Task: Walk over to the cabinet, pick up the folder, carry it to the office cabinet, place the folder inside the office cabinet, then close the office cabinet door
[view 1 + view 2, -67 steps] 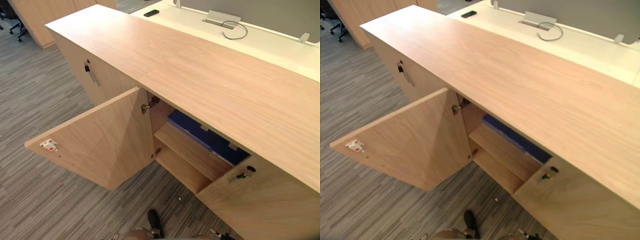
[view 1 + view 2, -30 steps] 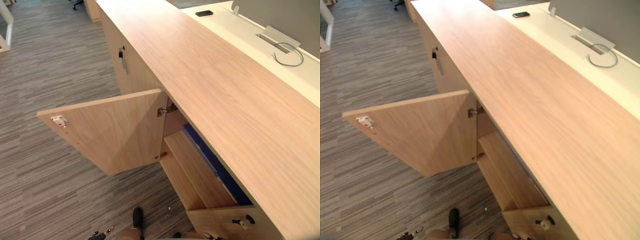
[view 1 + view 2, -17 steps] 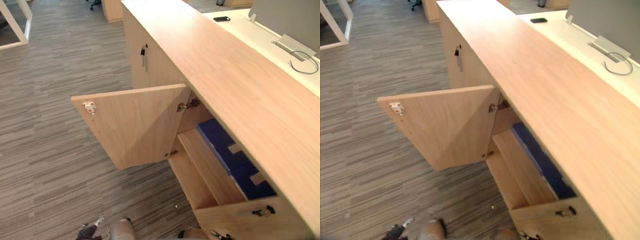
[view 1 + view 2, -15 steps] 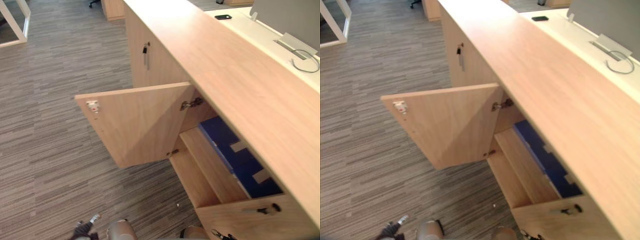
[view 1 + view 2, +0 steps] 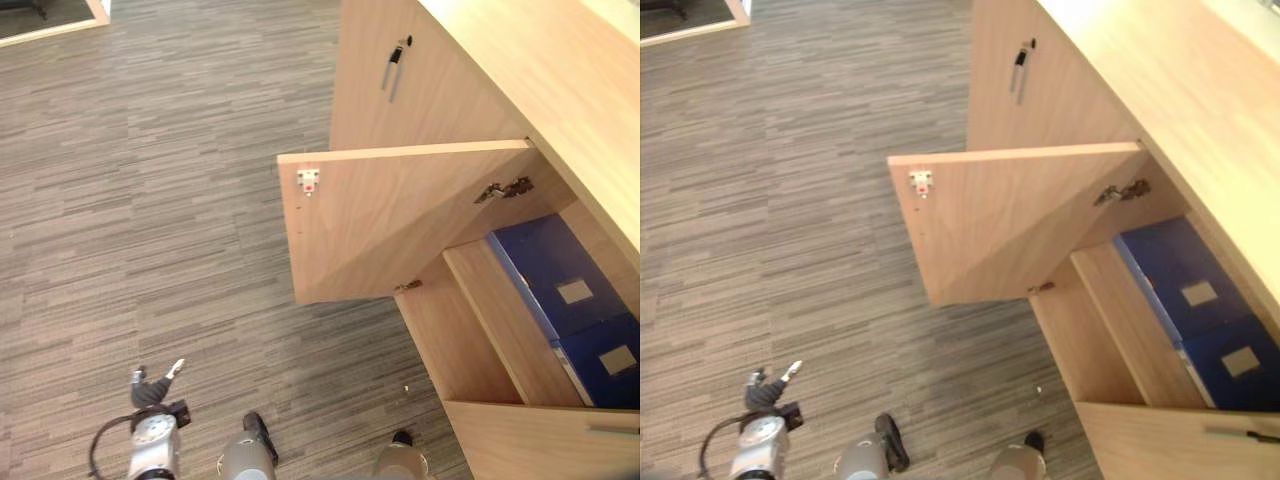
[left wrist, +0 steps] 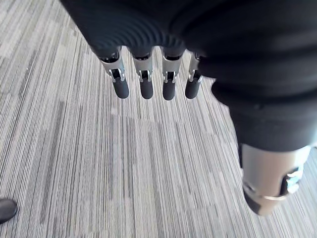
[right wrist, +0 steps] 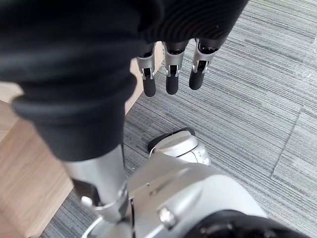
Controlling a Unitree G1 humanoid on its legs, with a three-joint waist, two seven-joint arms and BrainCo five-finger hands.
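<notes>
Compared with half a second ago, the whole view has turned to the left and down, so this is a move of the camera. More carpet floor (image 5: pixel 150 200) shows, and the white desk behind the office cabinet (image 5: pixel 520 60) has nearly left the picture. The cabinet door (image 5: pixel 400 220) stands open at the same angle as before. The two blue folders lie as before on the upper shelf (image 5: pixel 500 320) inside.

The left hand (image 6: pixel 143 82) hangs over the carpet with straight, relaxed fingers and holds nothing. The right hand (image 7: pixel 171 74) also hangs with straight fingers and is empty, just beside the wooden cabinet front. The folders are well apart from both hands, ahead of the left hand and to its right.

The open door juts out over the carpet, between the left hand and the closed neighbouring door with its handle (image 5: pixel 394 62). A small white catch (image 5: pixel 309 180) sits at the door's free edge, and a metal hinge (image 5: pixel 503 189) at the other.

The folders carry one pale label each; any print on them is too small to tell.
</notes>
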